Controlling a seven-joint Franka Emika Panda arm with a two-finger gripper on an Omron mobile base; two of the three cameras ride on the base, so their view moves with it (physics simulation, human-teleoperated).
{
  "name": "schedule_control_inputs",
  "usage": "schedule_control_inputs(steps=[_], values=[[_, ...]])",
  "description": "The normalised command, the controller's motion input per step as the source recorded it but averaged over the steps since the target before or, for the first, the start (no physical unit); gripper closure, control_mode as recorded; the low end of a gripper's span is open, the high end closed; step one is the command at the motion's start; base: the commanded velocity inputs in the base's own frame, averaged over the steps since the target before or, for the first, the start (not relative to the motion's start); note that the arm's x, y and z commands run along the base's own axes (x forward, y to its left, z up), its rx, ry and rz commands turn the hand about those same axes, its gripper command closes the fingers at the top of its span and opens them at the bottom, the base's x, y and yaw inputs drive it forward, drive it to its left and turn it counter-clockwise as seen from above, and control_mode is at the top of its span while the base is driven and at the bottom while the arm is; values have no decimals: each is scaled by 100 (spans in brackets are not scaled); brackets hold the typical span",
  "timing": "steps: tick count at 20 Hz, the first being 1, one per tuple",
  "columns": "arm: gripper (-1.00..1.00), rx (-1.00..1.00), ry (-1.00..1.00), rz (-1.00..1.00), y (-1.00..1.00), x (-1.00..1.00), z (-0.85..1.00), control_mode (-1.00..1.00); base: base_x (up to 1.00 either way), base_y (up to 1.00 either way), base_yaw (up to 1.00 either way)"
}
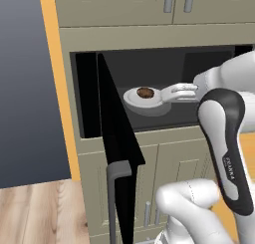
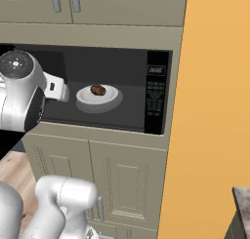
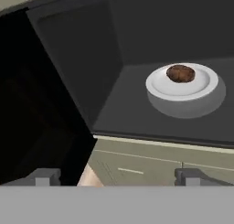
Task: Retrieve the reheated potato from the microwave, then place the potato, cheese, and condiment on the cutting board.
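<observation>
Right base view, microwave (image 2: 157, 91) button panel, left base view, door handle (image 1: 115, 188), potato (image 1: 145, 92)

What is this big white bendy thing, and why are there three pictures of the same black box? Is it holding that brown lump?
The white bendy thing is a robot arm. It ends in a gripper, a hand with two small fingers. Two pictures come from cameras riding behind the arm, one on its left and one on its right. The third camera sits on the hand itself, so you see the two dark fingertips at the bottom. The black box is a microwave with its door swung open. Inside, a white plate carries the potato, the brown lump. The fingers stand wide apart and hold nothing; they are outside the microwave, in front of its opening.
</observation>
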Motion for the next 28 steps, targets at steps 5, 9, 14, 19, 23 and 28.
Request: schedule_control_inputs(steps=[5, 9, 14, 19, 23, 28], values=[[-100, -7, -1, -5, -28, 68, 0, -100, 0, 0, 0], [-100, 0, 11, -3, -30, 84, -3, -100, 0, 0, 0], [-100, -3, 3, -2, -10, 69, -34, -100, 0, 0, 0], [-100, -14, -7, 0, -1, 55, -63, -100, 0, 0, 0], [-100, -11, -7, 0, -2, 64, -25, -100, 0, 0, 0], [-100, -4, 0, 0, -4, 76, -9, -100, 0, 0, 0]])
